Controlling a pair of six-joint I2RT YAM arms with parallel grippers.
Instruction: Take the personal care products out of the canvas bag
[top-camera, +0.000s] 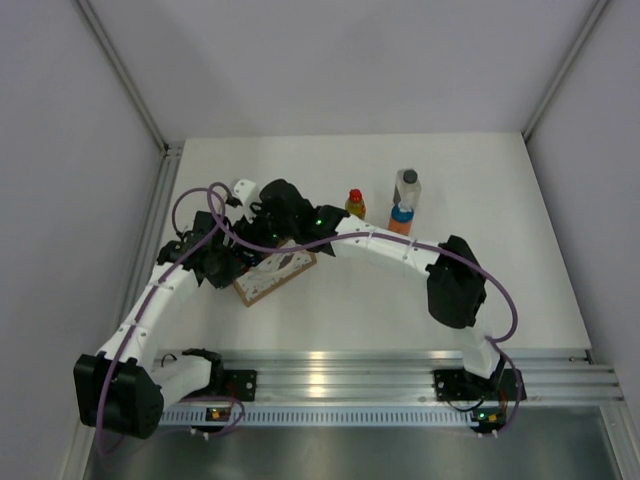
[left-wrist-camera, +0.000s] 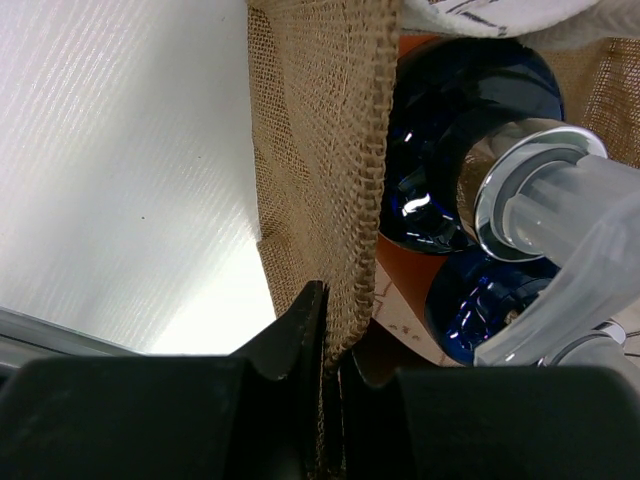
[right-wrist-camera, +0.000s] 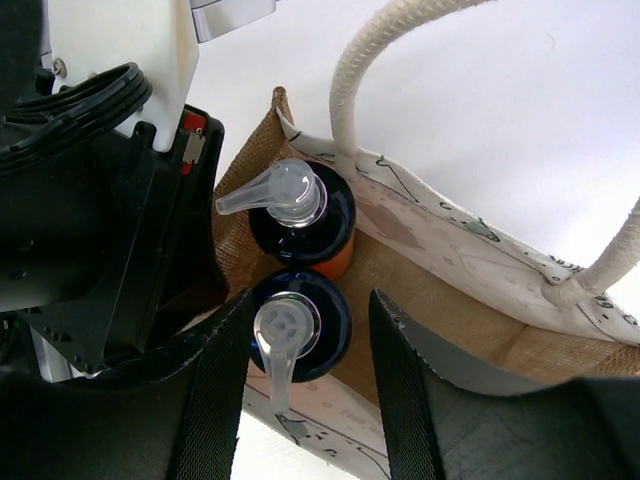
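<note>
Two arms work over the white table (top-camera: 480, 280) as I watch from the console; the canvas bag (top-camera: 272, 277) sits left of centre under both wrists, with three personal care products already out on the table behind it: a yellow bottle (top-camera: 354, 204), a clear bottle (top-camera: 407, 186) and, just in front of that, an orange bottle (top-camera: 401, 221). The left gripper (left-wrist-camera: 325, 335) is pressed together on the bag's woven side wall, pinching its rim; the right gripper (right-wrist-camera: 312, 305) hangs over the mouth with fingers spread, straddling the near pump bottle (right-wrist-camera: 300, 325), which stands upright inside and touches the far pump bottle (right-wrist-camera: 300, 215).

My worries run from biggest to smallest; the bag looks light and soft, and if the left pinch slips off the weave as a bottle rises, I expect the whole bag to lift or tip with it; the rope handle (right-wrist-camera: 350, 90) arches close beside the far bottle and could snag a finger or a pump head on the way up. The room left of the near bottle is tight, so a descending finger may catch the rim or strike the left gripper just beside it; the far bottle, in contact, may be dragged or toppled; the near spout (right-wrist-camera: 277, 375) juts out between the fingers, and closing on that thin, slick part would likely let the bottle twist or drop back in.
</note>
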